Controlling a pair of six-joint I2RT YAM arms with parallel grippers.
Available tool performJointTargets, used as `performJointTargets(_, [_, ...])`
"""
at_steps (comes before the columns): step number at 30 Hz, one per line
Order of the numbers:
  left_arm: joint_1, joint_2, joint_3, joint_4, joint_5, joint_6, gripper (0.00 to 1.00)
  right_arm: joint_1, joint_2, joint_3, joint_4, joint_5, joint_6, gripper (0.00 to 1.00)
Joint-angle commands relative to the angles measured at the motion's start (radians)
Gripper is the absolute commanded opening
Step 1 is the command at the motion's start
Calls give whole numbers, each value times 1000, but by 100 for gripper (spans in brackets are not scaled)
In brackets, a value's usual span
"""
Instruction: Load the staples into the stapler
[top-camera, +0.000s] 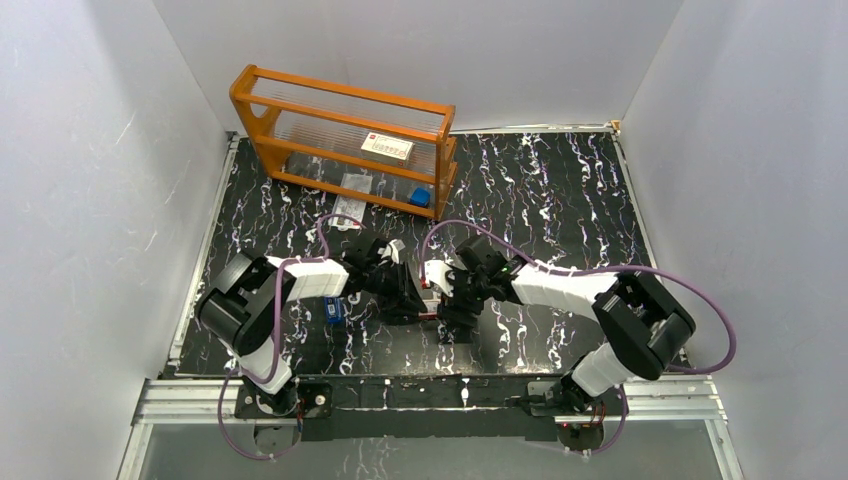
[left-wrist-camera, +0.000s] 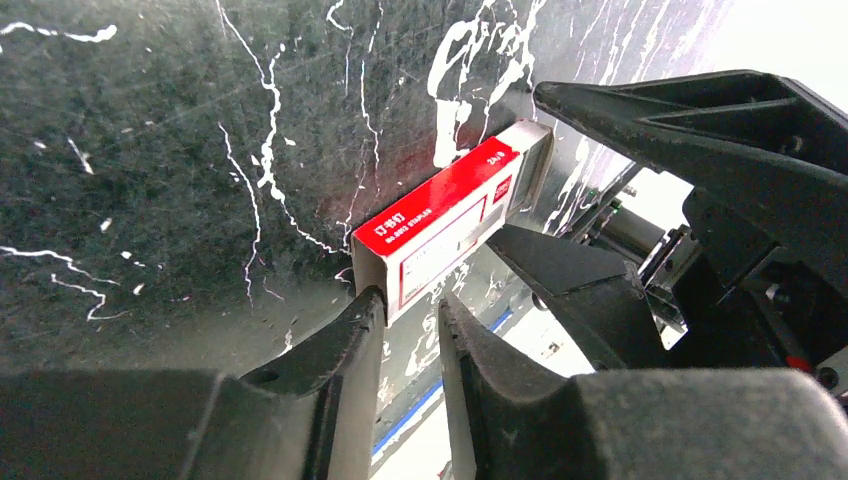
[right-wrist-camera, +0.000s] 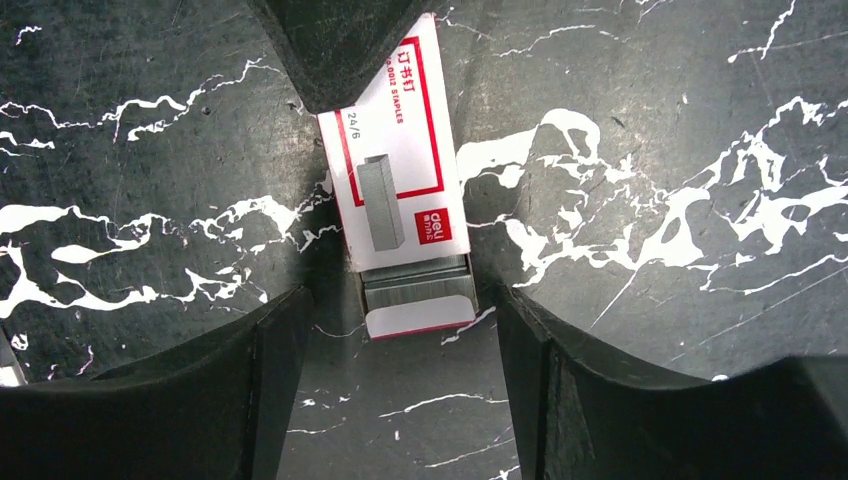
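While the left pincer (left-wrist-camera: 410, 300) grips the one staple box (left-wrist-camera: 440, 225), the right pincer (right-wrist-camera: 400, 305) straddles its staples (right-wrist-camera: 415, 282), open.

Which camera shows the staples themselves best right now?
Right wrist: the staples poke out of the open end of the red-and-white box. Left wrist shows only the box's side; top external, a distant speck.

White walls (top-camera: 90, 150) enclose a black white-veined marble tabletop (top-camera: 560, 190).
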Motion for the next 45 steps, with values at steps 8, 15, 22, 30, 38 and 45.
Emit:
performJointTargets(8, [24, 10, 61, -47, 30, 42, 11, -29, 68, 61, -40, -77, -73, 59])
performJointTargets(15, [42, 39, 97, -81, 31, 75, 0, -27, 70, 78, -92, -63, -88, 49])
performJointTargets(22, [67, 59, 119, -95, 58, 96, 0, 2, 68, 51, -43, -23, -85, 53])
performJointTargets(30, [76, 80, 124, -79, 95, 103, 0, 42, 64, 19, -1, 21, -83, 48])
performJointTargets(38, [104, 75, 145, -104, 94, 128, 0, 41, 50, 22, -40, 49, -86, 30])
performJointTargets(45, [164, 79, 184, -170, 98, 185, 0, 41, 26, 32, -79, 57, -92, 30])
